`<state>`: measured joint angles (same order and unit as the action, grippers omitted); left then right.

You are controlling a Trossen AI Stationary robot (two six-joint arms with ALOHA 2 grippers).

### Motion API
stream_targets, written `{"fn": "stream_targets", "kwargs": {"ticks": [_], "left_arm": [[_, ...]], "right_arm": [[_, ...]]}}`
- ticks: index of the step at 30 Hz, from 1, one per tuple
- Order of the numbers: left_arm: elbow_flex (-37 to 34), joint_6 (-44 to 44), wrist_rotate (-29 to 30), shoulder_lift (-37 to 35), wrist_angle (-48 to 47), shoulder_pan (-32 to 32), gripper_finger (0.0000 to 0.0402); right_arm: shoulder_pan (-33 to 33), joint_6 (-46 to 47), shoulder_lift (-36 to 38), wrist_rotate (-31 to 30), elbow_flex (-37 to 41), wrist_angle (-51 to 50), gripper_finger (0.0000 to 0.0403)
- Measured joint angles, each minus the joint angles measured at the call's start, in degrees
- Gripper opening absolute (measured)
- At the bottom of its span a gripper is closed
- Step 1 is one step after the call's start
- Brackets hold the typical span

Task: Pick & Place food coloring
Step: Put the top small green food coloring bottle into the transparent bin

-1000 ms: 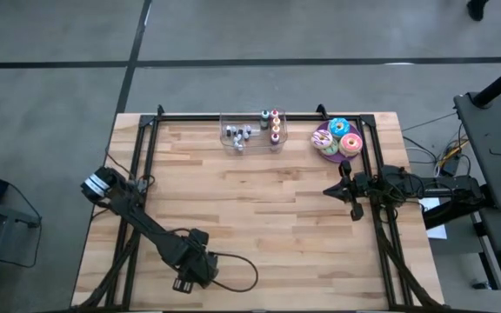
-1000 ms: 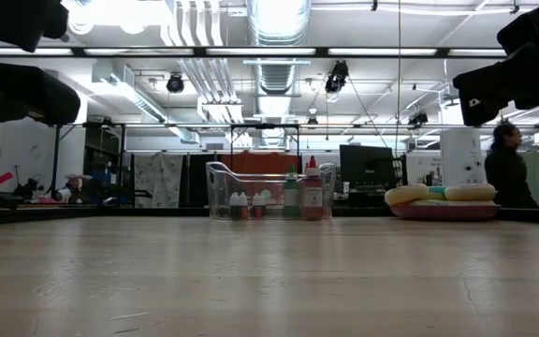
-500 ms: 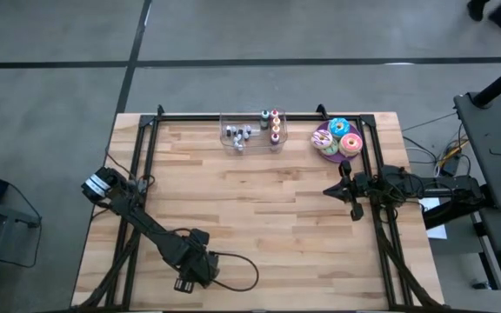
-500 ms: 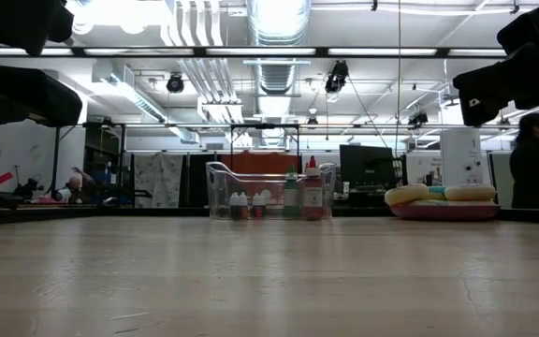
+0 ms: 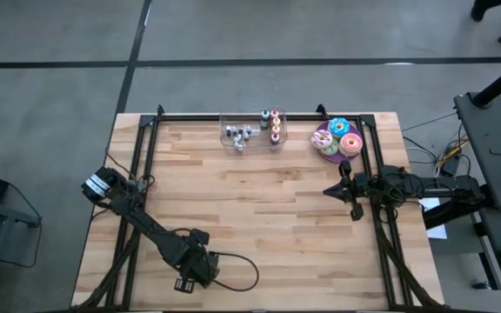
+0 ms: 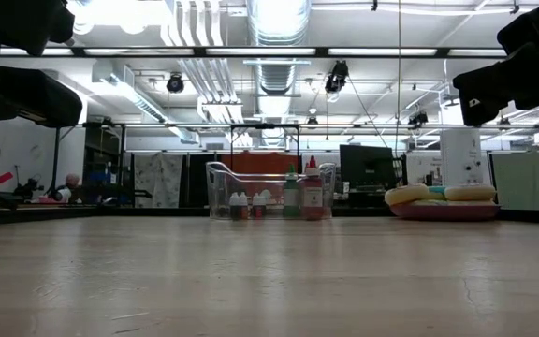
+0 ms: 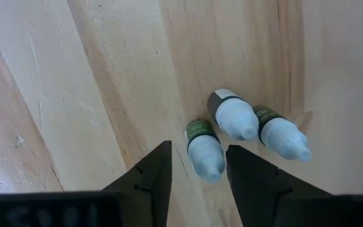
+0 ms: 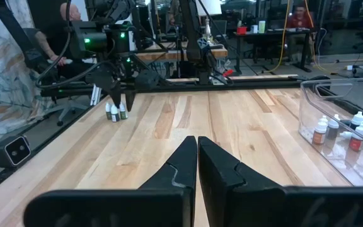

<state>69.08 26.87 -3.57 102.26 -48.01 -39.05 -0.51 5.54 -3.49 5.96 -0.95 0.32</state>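
Hovering my left gripper over the near-left corner of the table, I am holding its fingers apart, straddling 1 of the 3 white-capped food coloring bottles standing upright in a tight cluster on the wood. I am not touching any of them. More tiny bottles are standing in the clear bin at the far edge. My right gripper is waiting above the right side with its fingers pressed together. Neither arm is showing any shift from 1 second ago; only the person walking behind the table's right end is now almost gone from the low view.
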Motion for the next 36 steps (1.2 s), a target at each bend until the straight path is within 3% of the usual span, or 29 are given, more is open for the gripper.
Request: {"fn": "stream_targets", "kwargs": {"ticks": [19,36], "left_arm": [[0.0,-0.01,-0.04,-0.02,-0.02,0.42,0.0047],[0.0,-0.13,-4.02,-5.15,-5.91,5.09,0.004]], "right_arm": [[0.02,0.02,0.0,-0.01,0.0,0.02,0.0008],[0.0,0.02,0.02,0.0,0.0,0.0,0.0008]]}}
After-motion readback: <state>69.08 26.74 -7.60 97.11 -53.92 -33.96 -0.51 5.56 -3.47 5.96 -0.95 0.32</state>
